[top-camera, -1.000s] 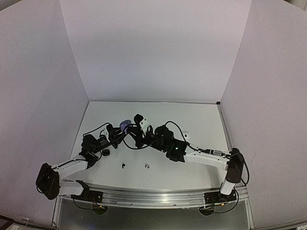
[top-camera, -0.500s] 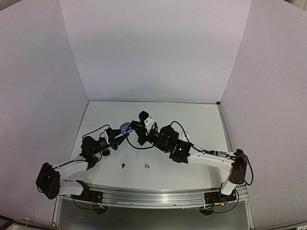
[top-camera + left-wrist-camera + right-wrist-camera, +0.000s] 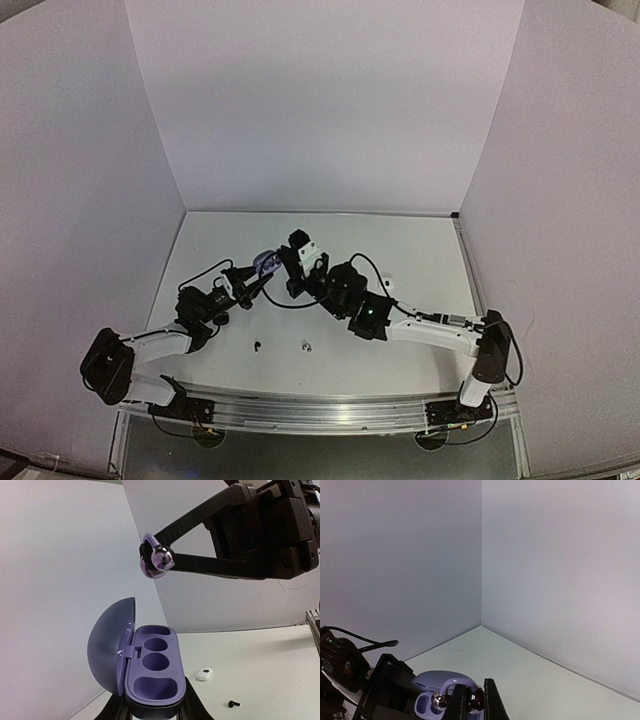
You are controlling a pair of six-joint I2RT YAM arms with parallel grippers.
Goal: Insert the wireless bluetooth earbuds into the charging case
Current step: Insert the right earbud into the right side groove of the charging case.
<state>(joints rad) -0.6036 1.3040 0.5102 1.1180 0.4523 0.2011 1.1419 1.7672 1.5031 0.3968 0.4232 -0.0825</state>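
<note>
Left wrist view: purple bud hanging over the open case, about to go in

The shiny purple earbud (image 3: 157,560) is pinched tight in the tips of the right gripper (image 3: 472,702), up in the air above the charging case (image 3: 150,677) and not touching it. The case is clamped between the narrow-set fingers of the left gripper (image 3: 152,712), with its lid (image 3: 107,640) flipped open to one side, and the wells I can see look empty. I'd call this the insertion step. The next move needs the bud lowered and turned to match a well (can't tell which one), then released. There's plenty of air around both; the lid edge is the thing to dodge. A white bud (image 3: 205,673) and a black bud (image 3: 233,703) lie on the table (image 3: 270,670) well apart from the case, and the walls (image 3: 320,110) are far off.
</note>
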